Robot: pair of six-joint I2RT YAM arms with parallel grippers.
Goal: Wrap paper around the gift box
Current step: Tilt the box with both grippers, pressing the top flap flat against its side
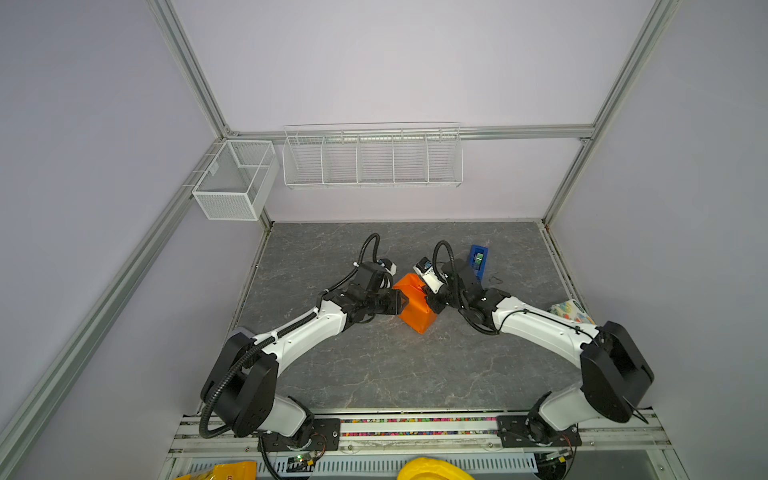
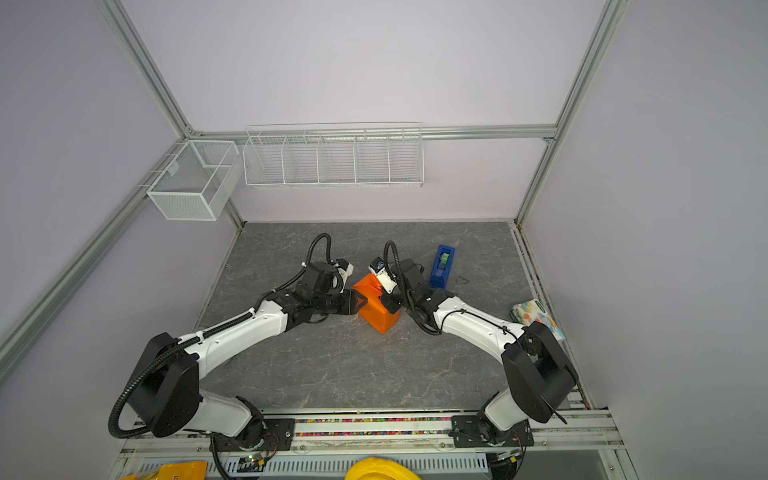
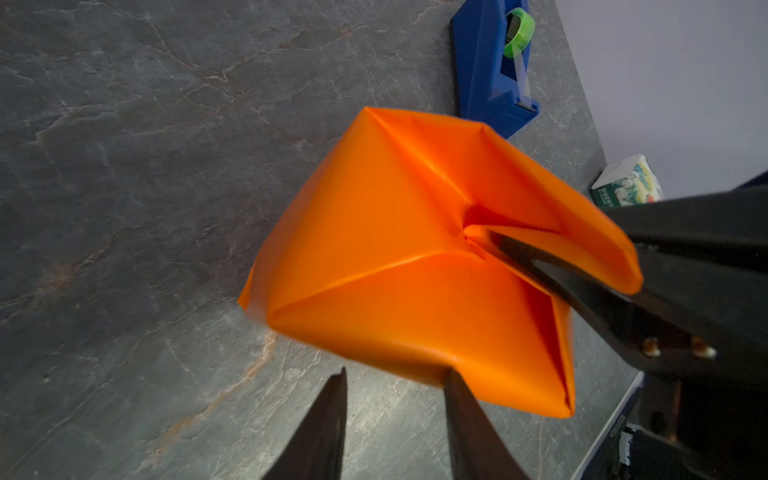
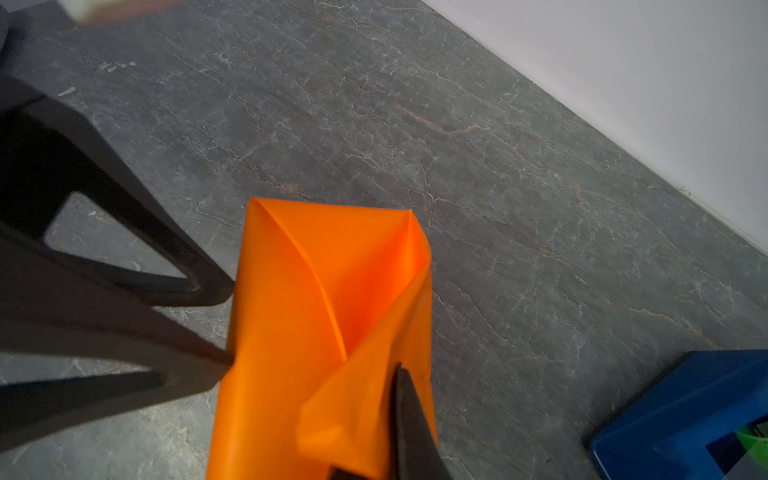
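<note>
The orange paper [image 1: 415,305] [image 2: 376,307] is folded round a block that stands at mid-table; the gift box itself is hidden under it. In the left wrist view the paper [image 3: 395,257] shows diagonal end folds and a loose flap. My right gripper [image 1: 434,303] [image 4: 382,399] is shut on that flap, seen pinched at the fold centre [image 3: 490,237]. My left gripper [image 1: 401,301] [image 3: 397,372] is open at the opposite side. One of its fingertips [image 3: 451,376] touches the package's edge, and mostly table shows between its fingers.
A blue tape dispenser [image 1: 478,259] [image 3: 490,62] [image 4: 681,415] stands just behind the right arm. A colourful patterned packet [image 1: 571,311] [image 3: 627,187] lies at the right table edge. Wire baskets [image 1: 372,158] hang on the back wall and a mesh bin on the left wall.
</note>
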